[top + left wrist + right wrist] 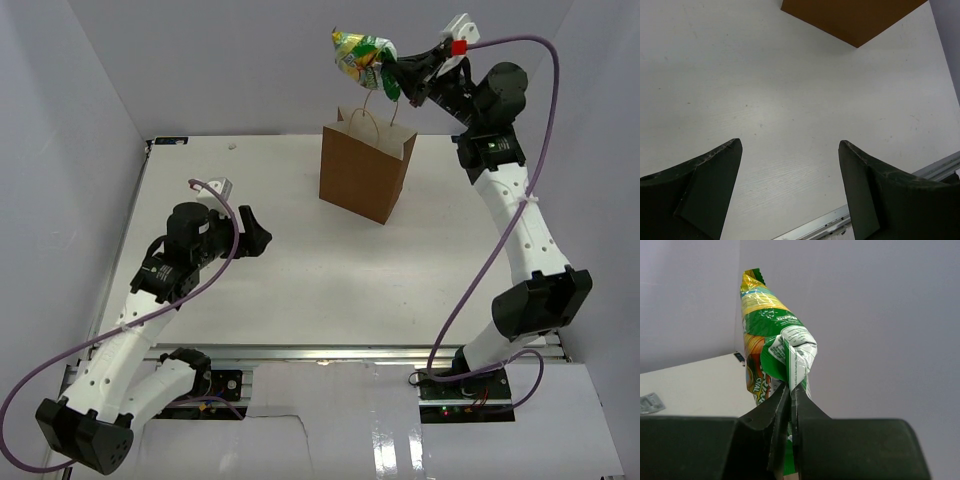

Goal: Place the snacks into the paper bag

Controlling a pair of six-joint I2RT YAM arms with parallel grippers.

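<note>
Top view: R gripper [393,72] pinched tight on green-yellow snack packet [362,55], held in air above paper bag [365,180] handles; L gripper [255,232] well left of bag. L wrist: jaws wide apart, nothing in them, bag corner ahead. R wrist: jaws clamp packet's edge

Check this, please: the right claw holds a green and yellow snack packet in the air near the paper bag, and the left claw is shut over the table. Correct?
The left claw is open, not shut: the left wrist view shows its fingers wide apart over the table. The rest is right.
</note>
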